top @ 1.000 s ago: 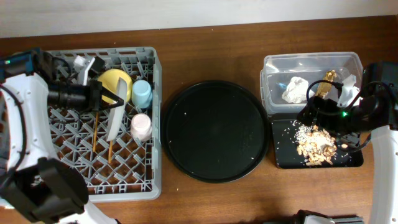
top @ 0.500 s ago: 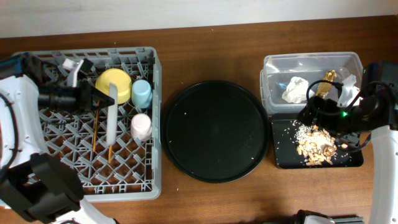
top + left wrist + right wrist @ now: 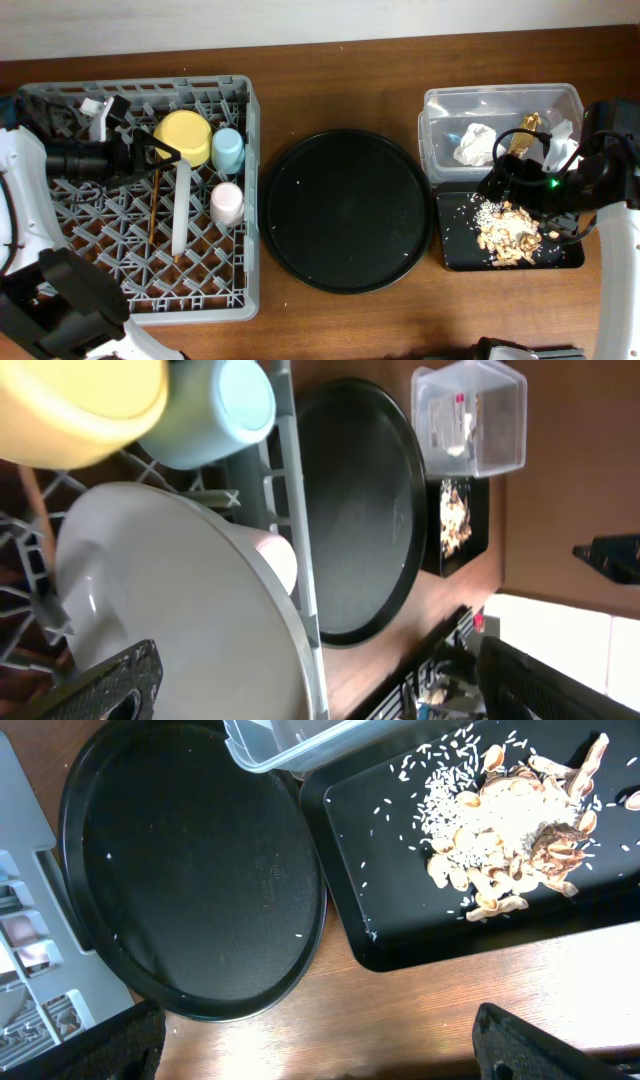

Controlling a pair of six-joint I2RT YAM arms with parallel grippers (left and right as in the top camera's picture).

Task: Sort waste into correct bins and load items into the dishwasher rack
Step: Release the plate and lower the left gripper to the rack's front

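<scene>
My left fingers (image 3: 165, 152) stood wide and empty at upper left of the overhead view, beside the plate (image 3: 180, 205) set on edge between pegs of the dishwasher rack (image 3: 252, 200), presumably to stay upright, while my right fingers (image 3: 560, 1045) hung equally wide above the scrap-laden black tray (image 3: 400, 920).

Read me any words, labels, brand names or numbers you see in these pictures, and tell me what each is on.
No text can be read.
Clear tub: a small white patch with a red mark, too blurred to read.
Nothing else shows lettering.
</scene>
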